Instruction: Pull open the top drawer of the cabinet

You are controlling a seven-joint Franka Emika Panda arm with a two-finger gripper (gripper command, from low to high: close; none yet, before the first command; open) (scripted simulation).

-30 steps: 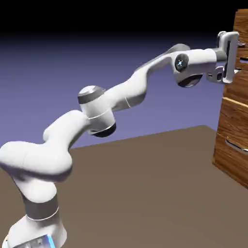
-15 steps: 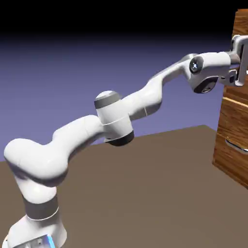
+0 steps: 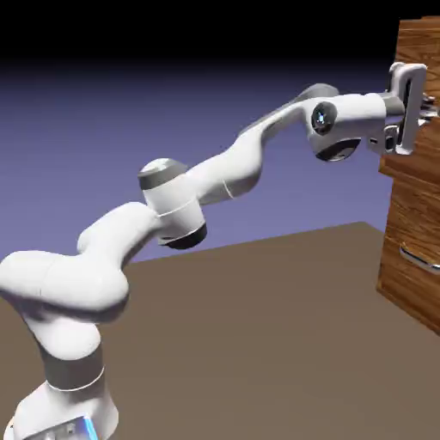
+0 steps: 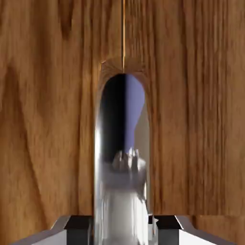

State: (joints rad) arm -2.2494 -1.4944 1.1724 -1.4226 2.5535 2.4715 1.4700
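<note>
Closed around the curved silver handle [image 4: 99, 191], my white two-finger claw [image 3: 428, 110] held the brown wood-grain top drawer [image 3: 419, 47] partly out of the tall brown wooden cabinet [image 3: 411, 215], its inside hidden from me.

Top drawer [image 3: 417, 47]: wood-grain brown front, upright, standing forward of the cabinet front below, partly open; slim, shiny silver bar handle [image 4: 121, 201], rounded at its visible end. Cabinet [image 3: 411, 215]: tall, brown wood-grain, upright at the exterior view's right edge, partly out of frame.
</note>
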